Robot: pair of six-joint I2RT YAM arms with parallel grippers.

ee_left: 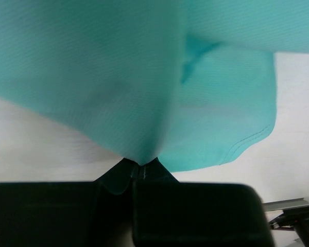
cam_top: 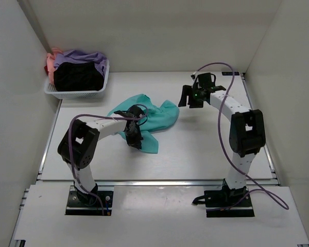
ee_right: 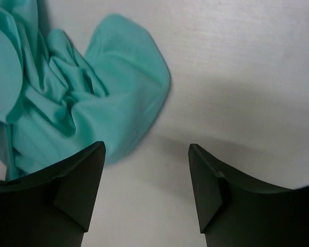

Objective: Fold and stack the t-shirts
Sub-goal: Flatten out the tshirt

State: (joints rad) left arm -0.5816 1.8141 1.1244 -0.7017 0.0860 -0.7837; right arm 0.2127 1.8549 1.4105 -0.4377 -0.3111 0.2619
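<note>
Teal t-shirt (cam_top: 157, 116) lies crumpled at centre frame, a fold pinched tight in the left gripper (cam_top: 134, 135); the right gripper (cam_top: 193, 98), fingers spread, hovers just right of it. Other t-shirts (cam_top: 78, 76) fill the basket (cam_top: 77, 94), upper left.

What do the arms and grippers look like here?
The left arm and right arm are white with black joint housings. The left gripper and right gripper are black. Purple cables trail each arm; a green light glows by the right wrist.

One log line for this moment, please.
left hand: shut on teal t-shirt | right hand: open, empty, beside it | other t-shirts: in basket | fold: not started, shirt crumpled
</note>
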